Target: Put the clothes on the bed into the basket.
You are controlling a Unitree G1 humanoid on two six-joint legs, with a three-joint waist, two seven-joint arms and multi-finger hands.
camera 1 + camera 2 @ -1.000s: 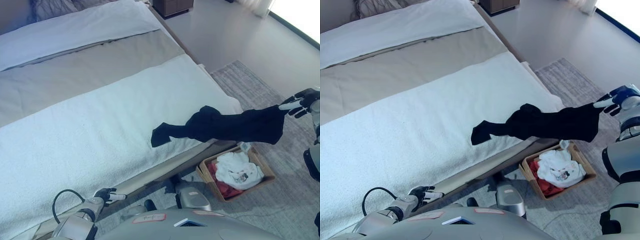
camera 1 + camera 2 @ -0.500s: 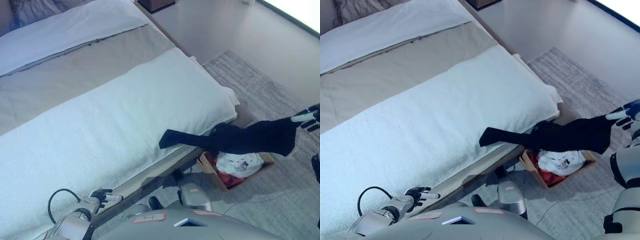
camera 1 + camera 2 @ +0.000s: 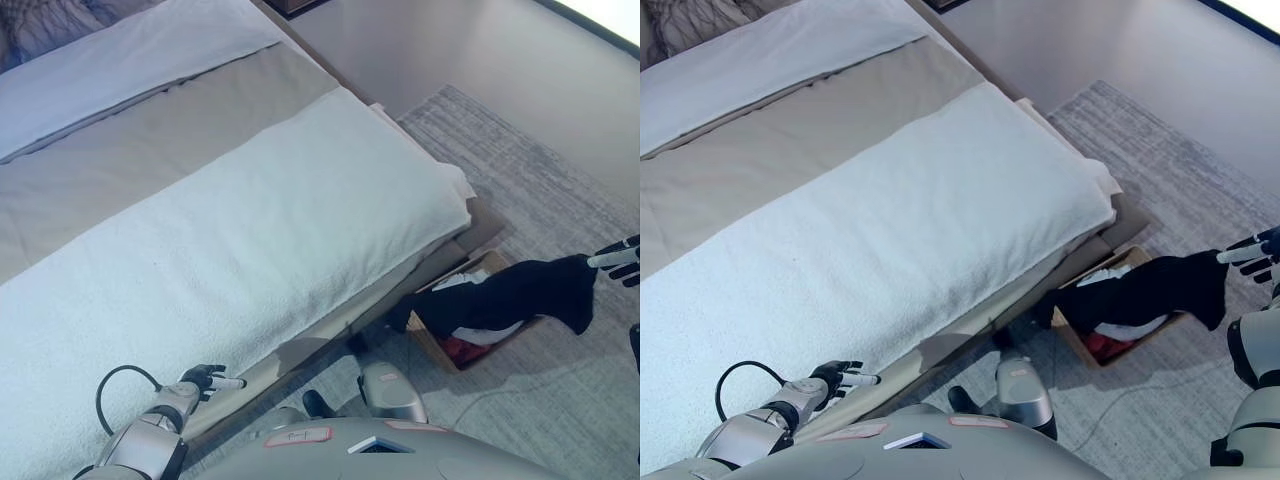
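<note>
Garment: black garment [image 3: 510, 295] has left the bed [image 3: 250, 230], now draped over the basket [image 3: 452, 352] at 4 o'clock.
Right hand [image 3: 620, 260]: pinching its end.
Left hand [image 3: 200, 380]: idle, relaxed.

A home bedroom: made bed [image 3: 230, 200], grey rug [image 3: 520, 160], laundry basket [image 3: 470, 345].

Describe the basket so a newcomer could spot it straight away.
Find the bed, then follow its near right corner down to the grey rug. The basket sits there: a low brown box holding white and red clothes, with a black garment draped across it.
</note>
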